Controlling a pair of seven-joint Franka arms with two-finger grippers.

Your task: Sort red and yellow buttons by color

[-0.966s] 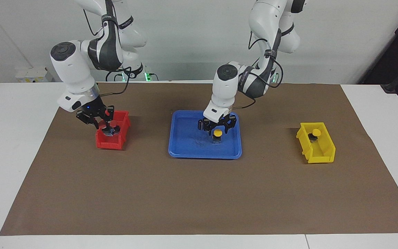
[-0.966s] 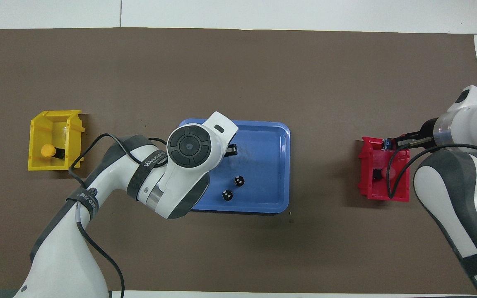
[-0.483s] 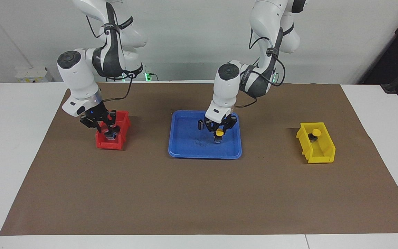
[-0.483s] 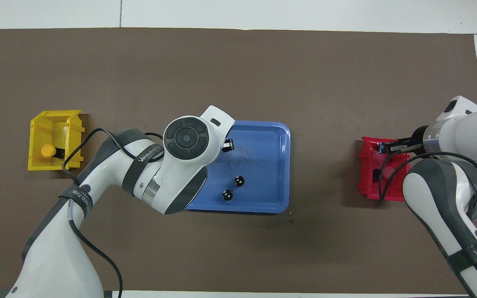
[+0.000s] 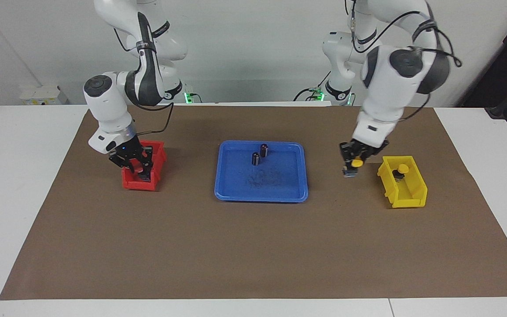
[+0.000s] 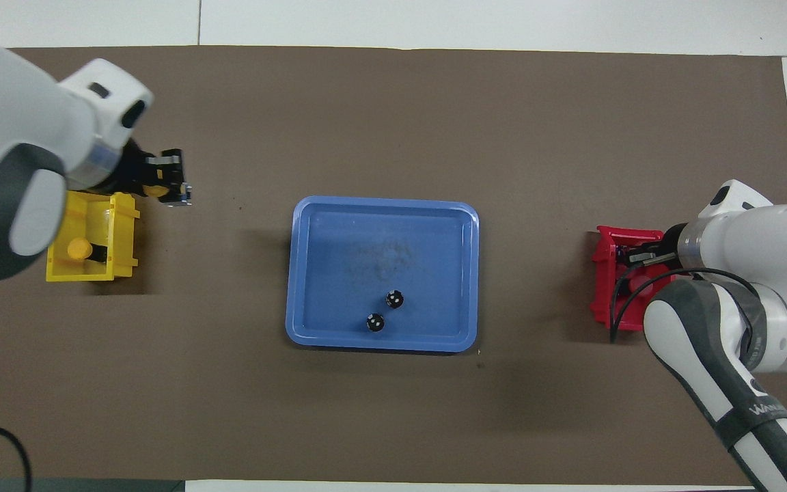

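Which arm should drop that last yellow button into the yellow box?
The left gripper: it already holds the yellow button right beside the yellow bin. The right gripper is down in the red bin.

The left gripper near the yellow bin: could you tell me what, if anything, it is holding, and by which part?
The left gripper holds a yellow button, in the air beside the yellow bin. The fingers appear to clamp just below the yellow cap; the base hangs beneath.

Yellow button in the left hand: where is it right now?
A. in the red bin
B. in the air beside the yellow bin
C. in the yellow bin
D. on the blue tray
B: the left hand holds the yellow button up beside the yellow bin, not yet inside.
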